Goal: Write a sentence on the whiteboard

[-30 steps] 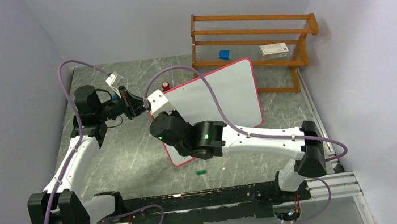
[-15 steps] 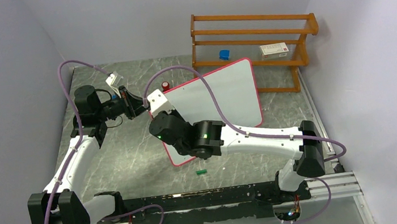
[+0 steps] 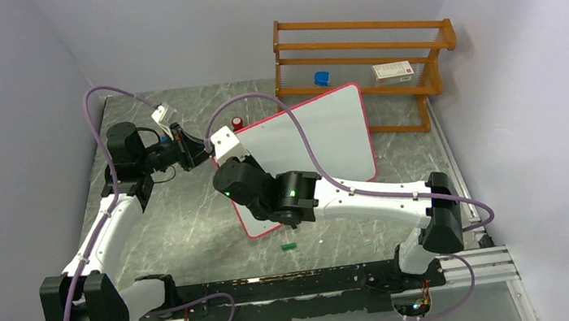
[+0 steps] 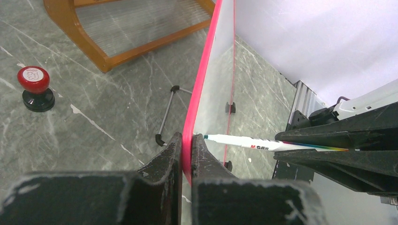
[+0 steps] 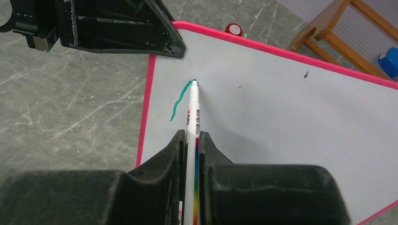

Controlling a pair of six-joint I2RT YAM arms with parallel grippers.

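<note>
Right pincer (image 5: 190,136) of mine is clenched on a white marker (image 5: 192,105), whose tip touches the whiteboard (image 5: 281,117) at the top end of a short wavy green stroke (image 5: 177,105) near the upper left corner. Just beside that corner, my left pincer (image 4: 187,140) grips the board's pink edge between both fingers. The board stands tilted on the grey table (image 3: 182,222), with a red-topped stamp (image 4: 34,82) near it and a wooden rack (image 3: 357,45) further back.
</note>
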